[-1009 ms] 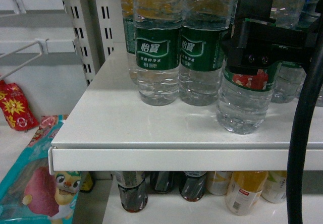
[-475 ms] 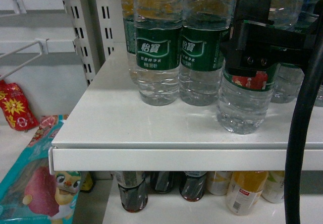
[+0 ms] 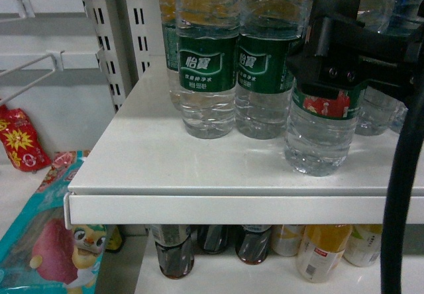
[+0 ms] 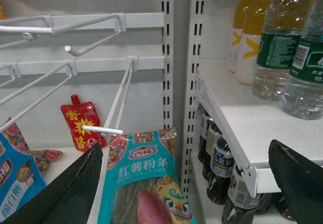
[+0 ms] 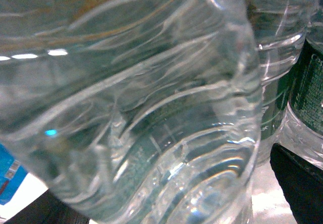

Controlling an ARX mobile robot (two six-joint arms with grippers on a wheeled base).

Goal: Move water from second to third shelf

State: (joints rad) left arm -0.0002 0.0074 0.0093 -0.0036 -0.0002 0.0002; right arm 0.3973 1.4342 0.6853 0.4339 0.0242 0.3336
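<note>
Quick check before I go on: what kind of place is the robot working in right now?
Most likely a shop aisle: white retail shelving stocked with rows of water bottles, cola bottles below, and snack packets hanging on peg hooks alongside.

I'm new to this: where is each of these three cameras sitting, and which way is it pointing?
Head: on the robot, looking forward and slightly down at the white shelf of water bottles; the black right claw shows around the front water bottle, a black cable at right.
Left wrist: on the left arm, low, facing the hook rack and shelf edge; its left claw fingers frame the bottom.
Right wrist: pressed up to the water bottle; a dark finger at the corner.
Shared: head and left wrist both show the sweet-potato packet.
</note>
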